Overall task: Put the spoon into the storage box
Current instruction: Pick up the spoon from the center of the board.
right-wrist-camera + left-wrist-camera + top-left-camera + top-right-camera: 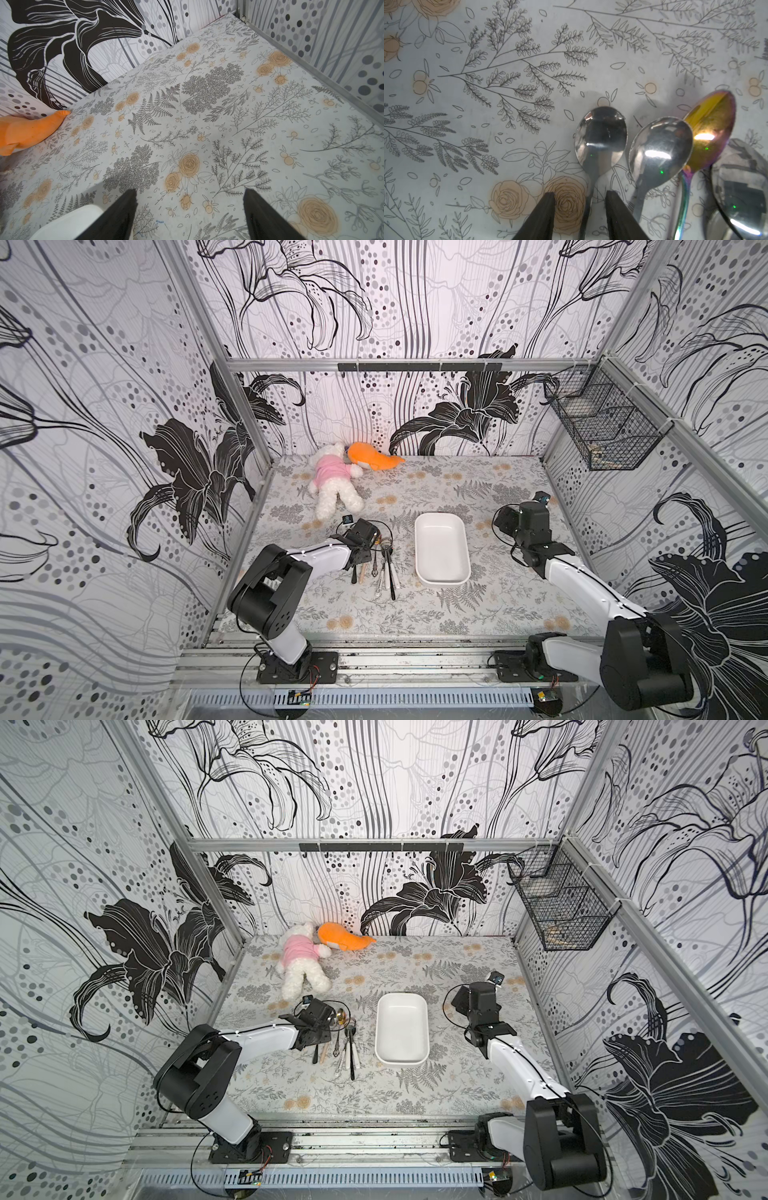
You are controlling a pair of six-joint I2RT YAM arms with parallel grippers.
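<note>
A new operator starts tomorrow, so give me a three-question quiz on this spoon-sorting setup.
1. True or false: the storage box already holds a spoon.
2. Which spoon's handle lies between the left arm's jaws? A the rainbow-tinted spoon; B a silver spoon; C none.
3. What colour is the plush lying by the white teddy?
Key: 1 false; 2 B; 3 orange.
</note>
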